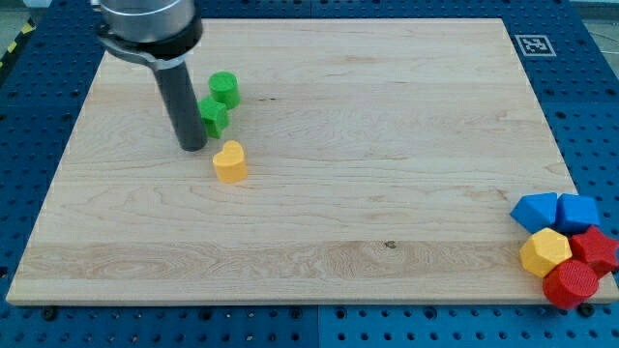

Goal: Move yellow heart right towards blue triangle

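A yellow heart (230,161) lies on the wooden board (319,222) at the upper left. My tip (191,147) stands just to the heart's left and slightly above it, a small gap apart. A blue triangle (535,211) lies at the far right near the board's bottom corner, in a cluster of blocks.
A green cylinder (224,89) and a green block (213,116) lie just above the heart, the green block touching the rod's right side. Beside the blue triangle lie a blue block (578,212), a yellow hexagon (545,252), a red block (593,247) and a red cylinder (570,285).
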